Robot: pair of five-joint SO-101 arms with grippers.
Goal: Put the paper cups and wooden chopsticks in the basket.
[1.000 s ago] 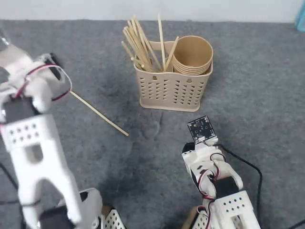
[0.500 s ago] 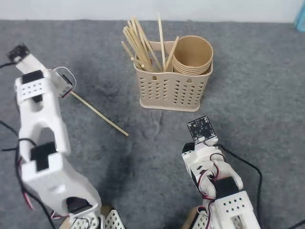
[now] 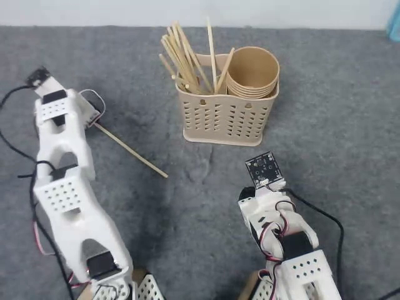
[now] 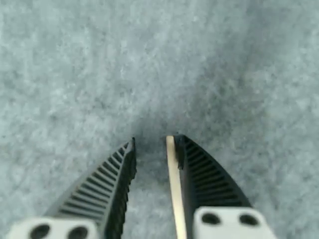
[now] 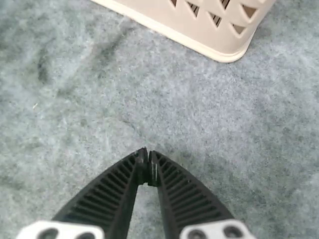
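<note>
Grey felt point(image 3: 337, 137) covered the table all round as I checked the feeds. I found the left claw point(image 4: 152, 145) released, its jaws parted low over the felt. One end of a loose chopstick point(image 4: 174, 189) lay between them, against the inner face of one finger point(image 4: 199, 169) and clear of the other. From the high camera I saw that stick running slantwise across the felt, from under the head of the left arm point(image 3: 62, 156) toward the middle of the table, well apart from the basket point(image 3: 228, 119). The right claw point(image 5: 148, 162) was clenched on nothing, its tips meeting over the felt, with a corner of the basket's base near it. The right arm point(image 3: 281, 231) sat folded at the near edge of the table, its wrist pointing at the basket. Farther back the basket stood upright. I could see a nested stack of paper cups point(image 3: 253, 70) in one side of it and a bundle of chopsticks point(image 3: 184, 59) leaning out of the other side.
</note>
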